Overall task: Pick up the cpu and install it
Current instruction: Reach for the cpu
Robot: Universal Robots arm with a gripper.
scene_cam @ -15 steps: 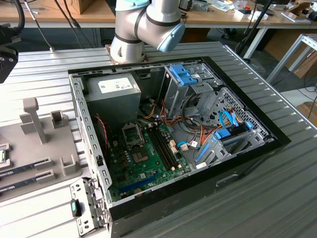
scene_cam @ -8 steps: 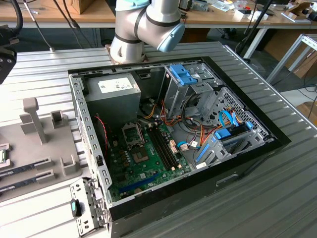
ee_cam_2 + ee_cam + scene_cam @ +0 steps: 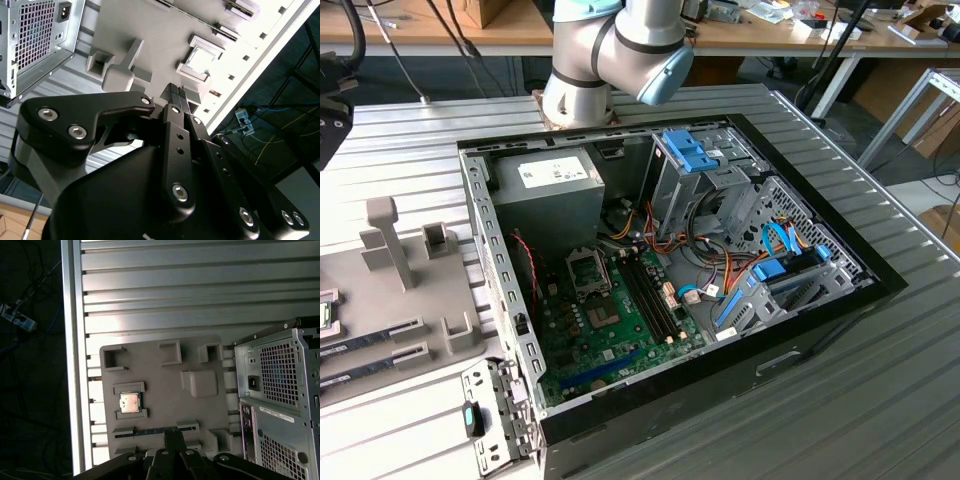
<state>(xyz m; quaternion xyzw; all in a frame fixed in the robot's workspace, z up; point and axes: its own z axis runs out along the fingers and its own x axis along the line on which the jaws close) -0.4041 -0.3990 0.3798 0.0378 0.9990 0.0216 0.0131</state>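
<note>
The cpu [image 3: 129, 403] is a small silver-grey square lying flat in a framed pocket of the grey fixture plate [image 3: 160, 365]. It shows in both wrist views, also as the cpu [image 3: 202, 59], and just at the exterior view's left edge [image 3: 325, 315]. My gripper [image 3: 177, 93] hangs above the plate with its black fingers pressed together and nothing between them. Its tips [image 3: 173, 433] are over the plate's edge, a short way off the cpu. The open socket [image 3: 588, 270] sits on the green motherboard inside the case.
The open computer case [image 3: 670, 250] lies on the ribbed metal table, and its vented rear panel [image 3: 280, 390] stands beside the fixture plate. Memory sticks [image 3: 370, 340] rest in slots on the plate. A grey post [image 3: 385, 240] rises from it. The table edge [image 3: 75, 365] runs close by.
</note>
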